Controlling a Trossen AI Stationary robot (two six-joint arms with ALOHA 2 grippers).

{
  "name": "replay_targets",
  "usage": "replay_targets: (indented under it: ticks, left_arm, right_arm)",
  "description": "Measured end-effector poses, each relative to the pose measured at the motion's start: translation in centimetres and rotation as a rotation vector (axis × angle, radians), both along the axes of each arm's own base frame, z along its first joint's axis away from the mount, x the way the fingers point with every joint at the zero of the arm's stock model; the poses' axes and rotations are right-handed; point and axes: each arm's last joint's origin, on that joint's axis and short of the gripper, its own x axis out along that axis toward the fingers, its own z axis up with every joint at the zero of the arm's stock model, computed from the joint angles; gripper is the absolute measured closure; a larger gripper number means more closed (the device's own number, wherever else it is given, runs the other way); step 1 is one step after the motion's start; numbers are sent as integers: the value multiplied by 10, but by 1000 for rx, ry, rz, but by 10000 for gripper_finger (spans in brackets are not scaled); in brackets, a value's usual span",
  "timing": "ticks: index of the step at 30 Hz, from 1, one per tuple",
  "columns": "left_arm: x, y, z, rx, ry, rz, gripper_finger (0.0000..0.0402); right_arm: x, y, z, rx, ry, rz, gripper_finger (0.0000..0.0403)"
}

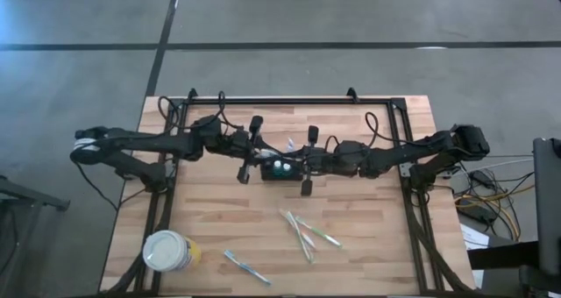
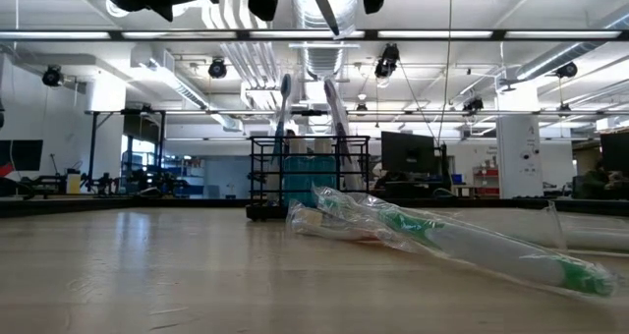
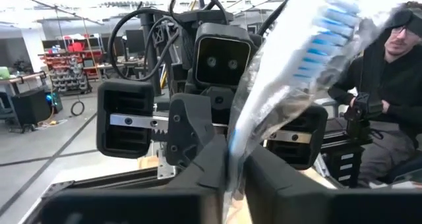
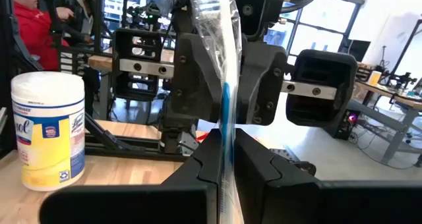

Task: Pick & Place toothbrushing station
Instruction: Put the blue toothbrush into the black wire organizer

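The small black rectangular wire-mesh caddy (image 1: 281, 170) stands at mid-table between both arms. A clear-wrapped, blue-bristled toothbrush (image 3: 310, 59) is pinched by the closed left gripper (image 3: 234, 161) and the closed right gripper (image 4: 227, 151) together; one grip should be released first, then the brush lowered upright into the caddy.

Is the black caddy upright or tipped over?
Upright. In the low view the wire caddy stands level on the table, and toothbrushes stick straight up out of it.
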Motion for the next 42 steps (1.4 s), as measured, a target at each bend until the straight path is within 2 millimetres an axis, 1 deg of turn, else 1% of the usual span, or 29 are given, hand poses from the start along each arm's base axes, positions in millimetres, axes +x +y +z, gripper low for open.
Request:
replay_targets:
  ticks: [1, 6, 9, 12, 17, 19, 21, 24, 26, 29, 32, 35, 39, 42]
  left_arm:
    - [0, 0, 0, 5, -1, 2, 377]
    - [0, 0, -1, 7, -1, 1, 377]
    - [-2, 0, 0, 5, 6, 1, 377]
    - [-9, -2, 4, 6, 18, 0, 377]
    - [-32, -4, 16, 29, 52, 33, 377]
    - [-45, -5, 21, 32, 80, 57, 377]
    - [-62, -7, 24, 29, 125, 59, 377]
    - [-90, -10, 23, 26, 164, 84, 377]
    - [-109, -12, 19, 23, 141, 107, 377]
    - [-138, -14, 8, -4, 86, 143, 377]
    - [-159, -16, -7, -38, 40, 187, 377]
    - [-175, -17, -20, -61, -2, 198, 377]
    - [-191, -19, -33, -80, -67, 199, 377]
    - [-196, -19, -48, -89, -61, 221, 377]
  right_arm:
    - [0, 0, 0, 0, 0, 1, 385]
    - [0, 0, 0, -1, 1, 1, 379]
    - [0, 0, 0, 8, 0, 2, 359]
    - [-3, 1, 4, 10, -7, 5, 325]
    - [-15, 1, 14, 44, 25, 7, 267]
    - [-23, 0, 18, 71, 50, 4, 254]
    - [-33, 2, 23, 77, 55, 10, 251]
    - [-52, 7, 24, 57, 44, 36, 264]
    - [-68, 8, 19, 50, 37, 53, 282]
    - [-94, 6, 13, 66, -35, 62, 316]
    - [-117, 2, 2, 99, -115, 75, 354]
    - [-138, 0, -9, 104, -189, 126, 386]
    - [-159, -3, -28, 142, -237, 133, 394]
    - [-170, -5, -41, 148, -274, 136, 394]
